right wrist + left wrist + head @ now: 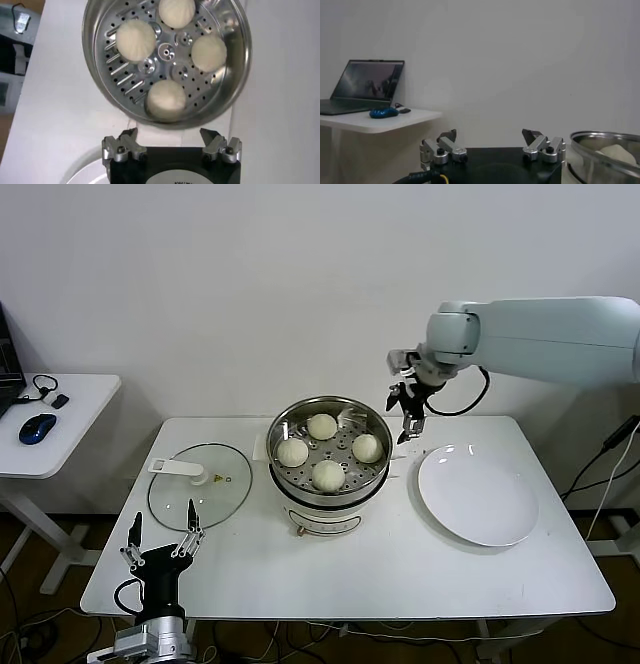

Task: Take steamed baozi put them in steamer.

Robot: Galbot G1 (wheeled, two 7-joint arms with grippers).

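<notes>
The steel steamer stands mid-table with several cream-white baozi on its perforated tray; one baozi lies nearest its right wall. In the right wrist view the steamer shows from above, with a baozi closest to the jaws. My right gripper hangs open and empty above the table, between the steamer's right rim and the white plate. Its jaws stand wide apart with nothing between them. My left gripper is parked high above the table's front left, open and empty, fingertips pointing up.
A round glass lid with a white handle lies flat left of the steamer. A side table at far left carries a blue mouse; the left wrist view shows a laptop there. A wall rises behind the table.
</notes>
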